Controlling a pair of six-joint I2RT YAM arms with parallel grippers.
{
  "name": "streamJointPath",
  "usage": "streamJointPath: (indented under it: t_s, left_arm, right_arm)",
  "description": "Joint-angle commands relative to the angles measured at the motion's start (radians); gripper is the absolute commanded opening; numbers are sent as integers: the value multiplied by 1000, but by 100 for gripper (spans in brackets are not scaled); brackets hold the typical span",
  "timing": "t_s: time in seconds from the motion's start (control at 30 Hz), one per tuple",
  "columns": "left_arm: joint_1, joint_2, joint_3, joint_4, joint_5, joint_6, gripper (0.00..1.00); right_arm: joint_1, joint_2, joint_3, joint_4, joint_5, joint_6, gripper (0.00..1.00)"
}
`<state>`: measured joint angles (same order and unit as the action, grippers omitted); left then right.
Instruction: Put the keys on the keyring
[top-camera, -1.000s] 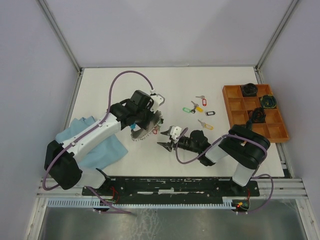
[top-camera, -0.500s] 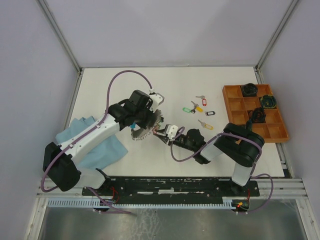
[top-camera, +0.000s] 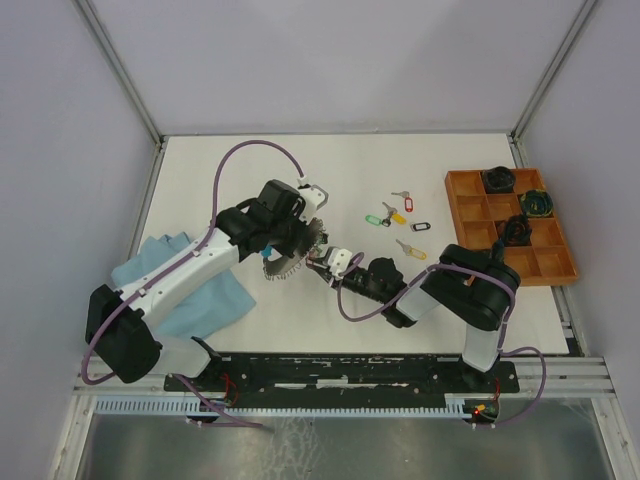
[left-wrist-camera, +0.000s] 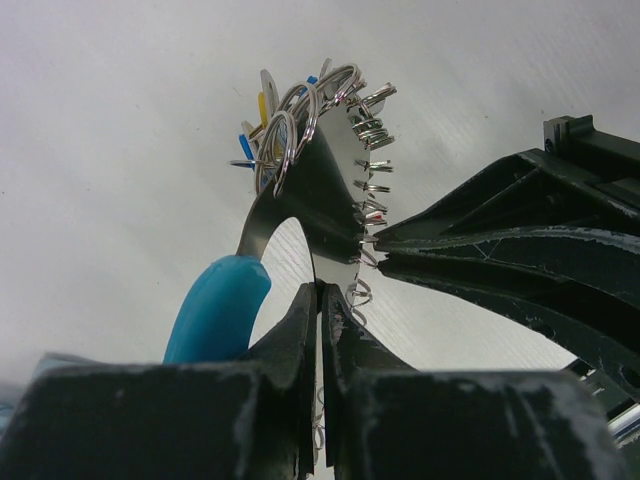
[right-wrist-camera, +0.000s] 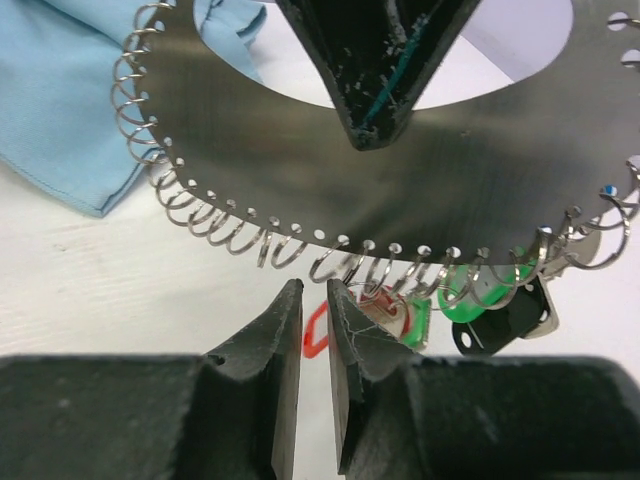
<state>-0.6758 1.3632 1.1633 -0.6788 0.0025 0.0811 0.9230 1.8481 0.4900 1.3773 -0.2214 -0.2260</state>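
Note:
The keyring (top-camera: 288, 258) is a flat grey metal crescent (right-wrist-camera: 420, 180) edged with wire loops, with a blue sleeve (left-wrist-camera: 215, 305) on one end. It is held on edge well above the table. My left gripper (left-wrist-camera: 320, 290) is shut on its inner rim. Several keys hang from its loops: a red tag (right-wrist-camera: 312, 332), green tags (right-wrist-camera: 470, 298), a black one (right-wrist-camera: 505, 325). My right gripper (right-wrist-camera: 314, 290) sits just under the looped edge, jaws a narrow gap apart. The red tag shows through that gap, behind the fingers. Loose keys (top-camera: 398, 214) lie further back on the table.
An orange compartment tray (top-camera: 455, 215) with dark coiled bundles stands at the right. A light blue cloth (top-camera: 190, 290) lies at the left under my left arm. Another yellow-tagged key (top-camera: 412, 250) lies near my right arm.
My right gripper has slid left up to the ring's looped edge and narrowed its jaws from wide to a slim gap. The left gripper and ring have barely moved.

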Motion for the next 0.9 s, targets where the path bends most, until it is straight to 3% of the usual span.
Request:
streamJointPath:
  t_s: [0.0,0.57,0.87]
  left_arm:
    - [-2,-44,7,65,14,-21,3]
    - [-2,-43,6,65,11,-21,3]
    - [-2,-39,7,65,22,-24,3]
  right_arm:
    - [4,4,14,65,74,-7,24]
    - [4,-8,-4,65,110,3,29]
    - [5,-13,11,65,77,20,25]
